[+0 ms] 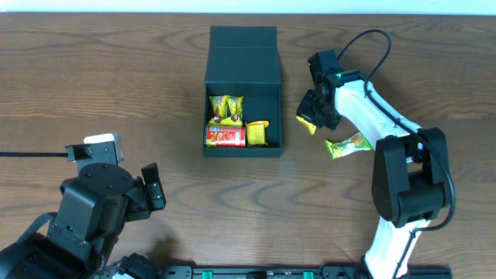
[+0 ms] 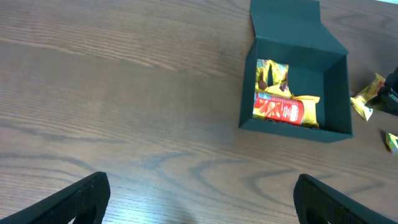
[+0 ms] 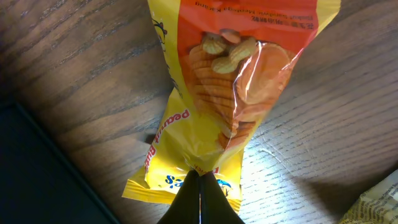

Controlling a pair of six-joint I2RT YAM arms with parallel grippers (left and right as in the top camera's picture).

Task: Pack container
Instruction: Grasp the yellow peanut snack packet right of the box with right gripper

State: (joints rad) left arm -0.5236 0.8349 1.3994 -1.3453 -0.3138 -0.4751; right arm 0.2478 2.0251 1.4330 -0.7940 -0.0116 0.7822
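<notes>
Right fingers (image 3: 189, 208) clamp the yellow cracker packet (image 3: 230, 93) beside the container (image 1: 242, 58) — left fingers (image 2: 81, 199) wide, green packet (image 1: 349, 145) nearby.

Dark teal box (image 1: 242, 58); red packet (image 1: 225, 136); yellow-and-orange packet (image 3: 230, 93) (clear window, tan crackers); brown wood-grain table (image 1: 93, 77).

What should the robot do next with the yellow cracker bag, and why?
Probably lift the yellow cracker packet slightly off the table. The right gripper is pinched shut on the packet's edge, and the packet lies on the wood just right of the open container. The container shows free room inside, so raising the packet first should let it clear the wall.
</notes>
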